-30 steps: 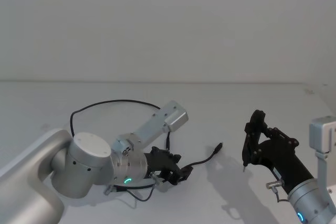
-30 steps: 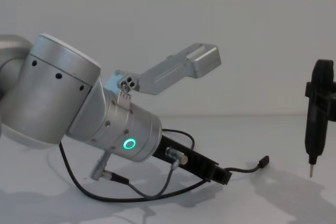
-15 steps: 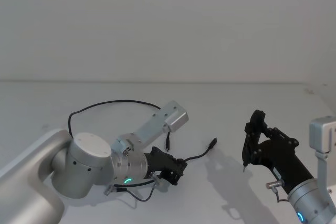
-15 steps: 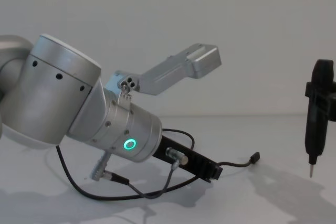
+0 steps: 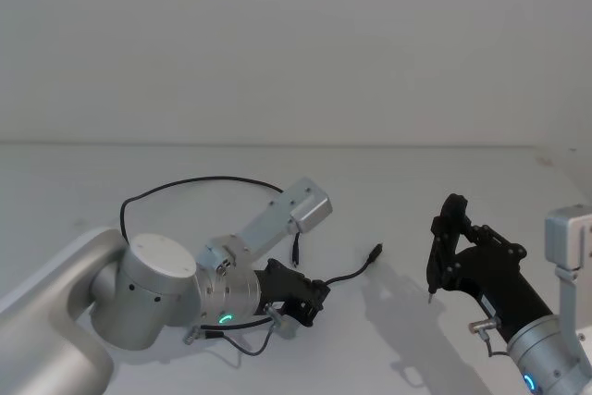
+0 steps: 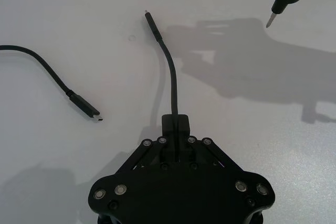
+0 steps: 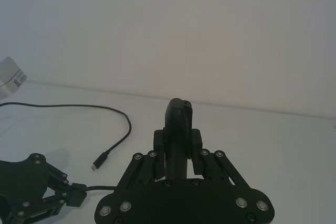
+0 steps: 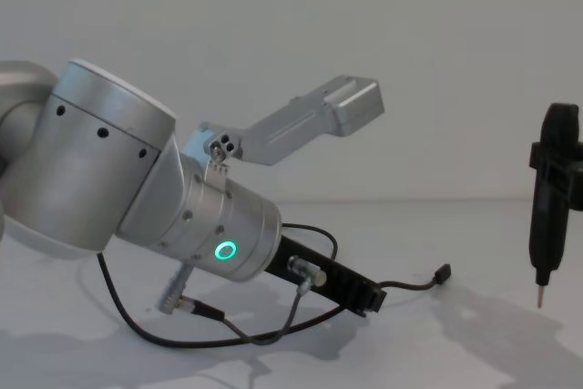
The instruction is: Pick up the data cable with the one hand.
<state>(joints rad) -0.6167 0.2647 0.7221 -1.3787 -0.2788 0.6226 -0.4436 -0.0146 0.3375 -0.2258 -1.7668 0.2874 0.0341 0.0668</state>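
Bright even light, soft shadows, sharp

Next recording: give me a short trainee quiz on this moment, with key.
1. True or false: the left gripper is shut on the data cable.
2. Where is the right gripper? A) hanging to the right, apart from the cable; B) pinching the cable's plug; C) resting on the left gripper.
3. Fill in: the left wrist view shows ___ plug ends of the cable.
Key: 1 true; 2 A; 3 two.
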